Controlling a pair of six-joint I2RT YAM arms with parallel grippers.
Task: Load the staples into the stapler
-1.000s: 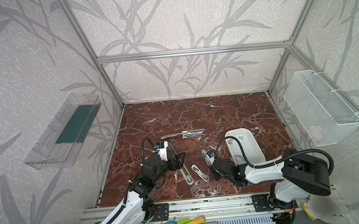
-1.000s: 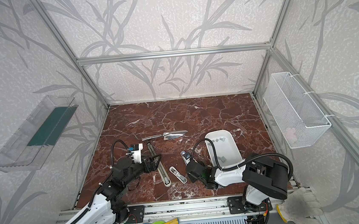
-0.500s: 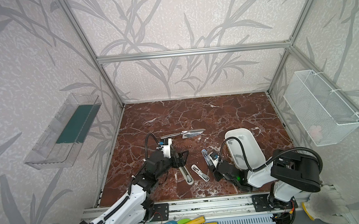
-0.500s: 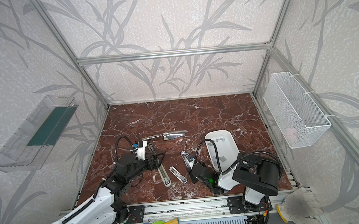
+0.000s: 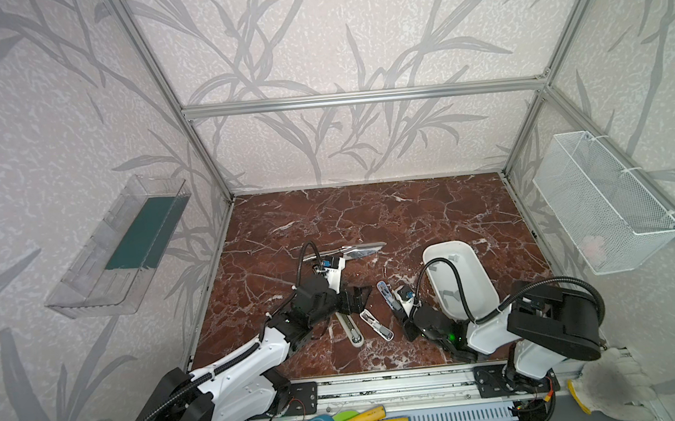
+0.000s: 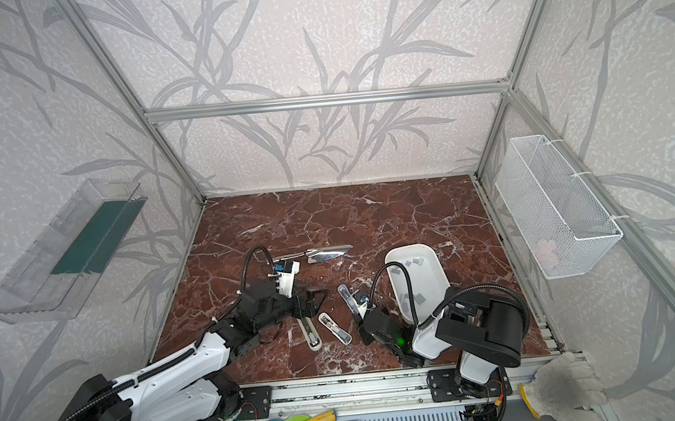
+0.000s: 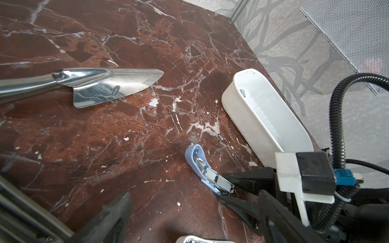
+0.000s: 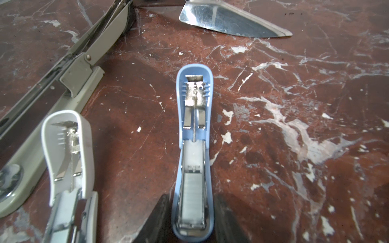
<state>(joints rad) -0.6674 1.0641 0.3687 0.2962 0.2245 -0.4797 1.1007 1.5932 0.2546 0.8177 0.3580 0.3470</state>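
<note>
While the blue stapler (image 8: 193, 147) lies opened flat: my right gripper (image 7: 224, 186) is closed narrowly on its base end, one finger along each side. I judge this is to stop it sliding during loading.
Staples: one strip of staples (image 8: 192, 197) already lies in the blue stapler's channel, between my right fingers. The spare strips (image 6: 415, 261) lie loose in the white tray (image 6: 410, 248), just beside my right arm and handy for it.
Left gripper (image 5: 356, 299): spread wide and holding nothing. It sits over the far end of the grey stapler (image 8: 82, 71), near the blue one, perhaps ready to help fold a lid down.
Neighbours: the white stapler (image 8: 67, 151), also opened, lies between the grey and the blue. The metal trowel (image 8: 229, 19) lies farther back, apart from them.
Hard to tell: whether the strip is pushed fully home. My right fingertips show only blurred at the bottom of the right wrist view, so I cannot confirm that the pads press firmly. My cable (image 6: 392, 265) crosses the tray in both top views and hides some strips. Whether my left gripper touches the grey stapler, I cannot say.
</note>
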